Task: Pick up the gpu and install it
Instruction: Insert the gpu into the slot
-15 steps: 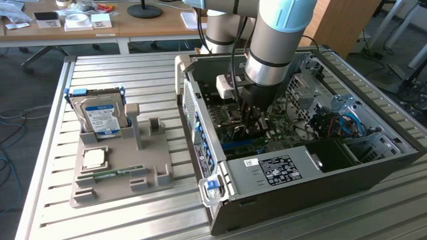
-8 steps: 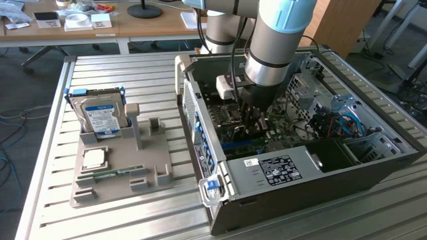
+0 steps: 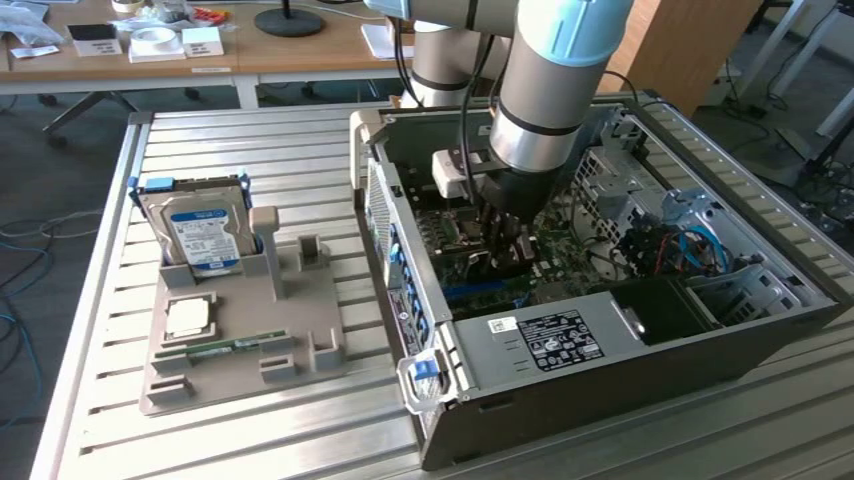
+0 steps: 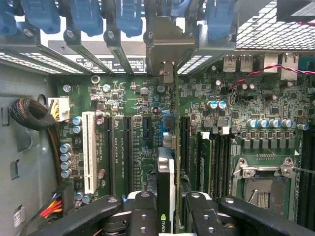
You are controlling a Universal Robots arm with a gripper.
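The gpu (image 4: 166,169) stands edge-on between my two black fingers, its thin black-and-green edge running straight away over the motherboard (image 4: 123,98). Its grey-tan metal end bracket (image 4: 165,46) sits up against the case's rear slot openings. My gripper (image 4: 170,216) is shut on the gpu from both sides. The card lines up over a long slot in the board; whether it is seated in it I cannot tell. In the exterior view my gripper (image 3: 505,255) reaches deep into the open computer case (image 3: 601,345), and the card is mostly hidden by the wrist.
A white slot (image 4: 89,150) and black slots lie beside the card, the CPU socket (image 4: 261,184) on its other side. Blue retention clips (image 4: 83,14) line the rear. At the exterior view's left, a grey holder (image 3: 240,345) carries the hard drive (image 3: 200,228) and a RAM stick (image 3: 220,347).
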